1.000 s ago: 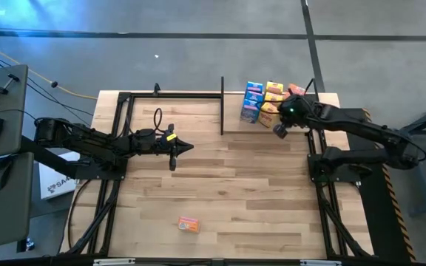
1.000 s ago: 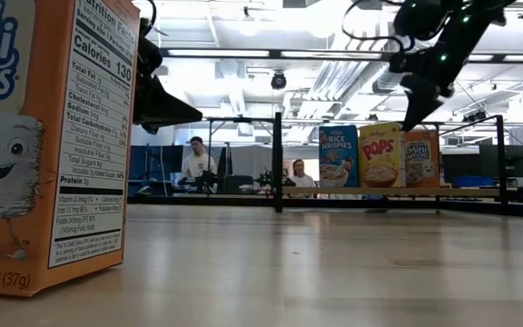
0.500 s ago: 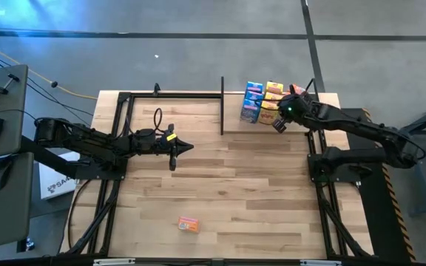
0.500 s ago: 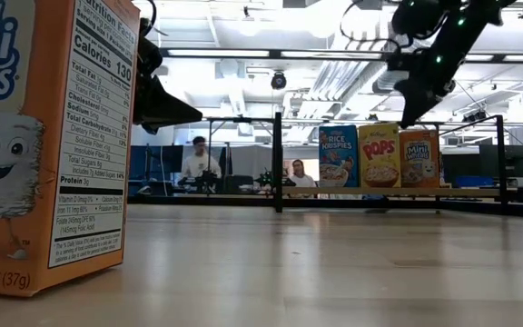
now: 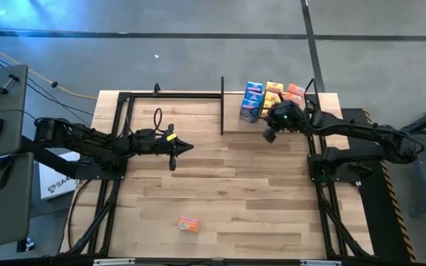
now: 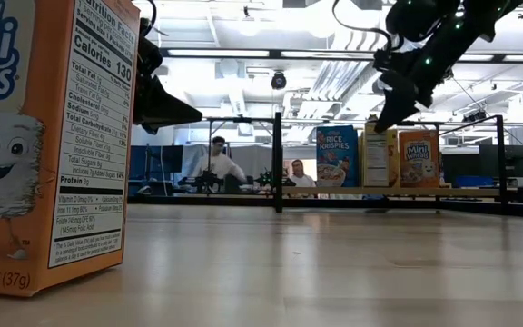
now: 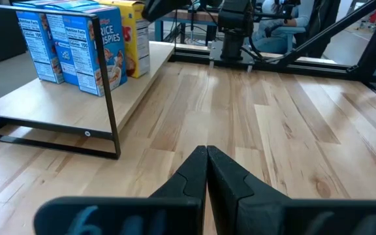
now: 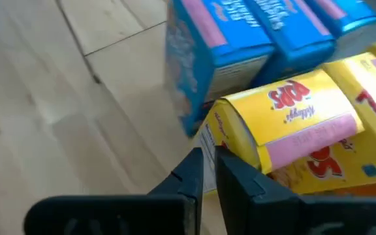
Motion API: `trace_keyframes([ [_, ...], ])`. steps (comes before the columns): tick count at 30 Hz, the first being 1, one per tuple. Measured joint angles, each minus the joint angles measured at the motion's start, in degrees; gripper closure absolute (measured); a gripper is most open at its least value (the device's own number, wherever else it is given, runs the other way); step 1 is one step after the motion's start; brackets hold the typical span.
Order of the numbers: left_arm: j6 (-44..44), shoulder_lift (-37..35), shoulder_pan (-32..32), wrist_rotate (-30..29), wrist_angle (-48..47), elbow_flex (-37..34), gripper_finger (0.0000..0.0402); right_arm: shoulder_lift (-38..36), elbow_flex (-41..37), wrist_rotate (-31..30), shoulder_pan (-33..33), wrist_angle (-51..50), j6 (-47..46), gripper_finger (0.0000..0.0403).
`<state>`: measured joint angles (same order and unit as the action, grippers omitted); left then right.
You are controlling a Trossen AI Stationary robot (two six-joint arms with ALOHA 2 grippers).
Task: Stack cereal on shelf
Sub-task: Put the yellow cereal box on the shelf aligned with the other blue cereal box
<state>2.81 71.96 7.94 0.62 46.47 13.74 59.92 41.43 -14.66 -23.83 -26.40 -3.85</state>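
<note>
Blue (image 5: pixel 253 102), yellow (image 5: pixel 274 91) and orange (image 5: pixel 296 91) cereal boxes stand in rows on the small wooden shelf (image 5: pixel 233 112) at the table's far right. The front yellow box (image 6: pixel 377 162) stands turned, its narrow printed side toward the near edge. My right gripper (image 5: pixel 270 135) is shut at that box's top, slanting down; it also shows in the low view (image 6: pixel 381 121). One orange box (image 5: pixel 188 224) stands on the tabletop near the front edge, large in the low view (image 6: pixel 44 145). My left gripper (image 5: pixel 188 147) is shut and empty over the table's middle left. My right gripper touches the front yellow box at its upper corner (image 8: pixel 226 134) with the side of its shut fingertips (image 8: pixel 230 171), coming slanting from above and from the table's near right. The box stands on the shelf board, turned about.
Thin black posts (image 5: pixel 222 103) and a rail (image 5: pixel 176 94) frame the shelf's left side and the table's far edge. The shelf's left end frame shows in the left wrist view (image 7: pixel 51 127). People are in the room behind the table (image 6: pixel 218 162).
My right gripper has gone toward the table's left along the shelf's front, against the front yellow box. That box has turned about: it showed its printed front to the near edge, and now shows its narrow side.
</note>
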Motion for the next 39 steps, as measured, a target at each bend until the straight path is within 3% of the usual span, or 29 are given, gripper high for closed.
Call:
trace_keyframes([
  [12, 0.0, 0.0, 0.0, 0.0, -0.2, 0.0, 0.0398, -5.1, 3.2, -7.7, 0.0, -12.5, -2.5, 0.0376],
  [16, 0.0, 0.0, 0.0, 0.0, -0.2, 0.0, 0.0398, -7.5, 3.7, -7.8, 0.0, -13.4, -3.2, 0.0376],
  [24, 0.0, 0.0, 0.0, 0.0, -0.1, 0.0, 0.0398, -9.0, 2.4, 1.0, 0.1, -16.5, -6.8, 0.0376],
  [33, 0.1, 0.0, 0.0, 0.0, -0.1, 0.0, 0.0398, -5.2, -0.4, -12.4, 0.0, -13.9, -9.2, 0.0376],
  [39, 0.1, 0.0, 0.0, 0.0, -0.1, 0.0, 0.0398, -5.1, -0.4, -15.2, -1.2, -11.2, -8.8, 0.0376],
])
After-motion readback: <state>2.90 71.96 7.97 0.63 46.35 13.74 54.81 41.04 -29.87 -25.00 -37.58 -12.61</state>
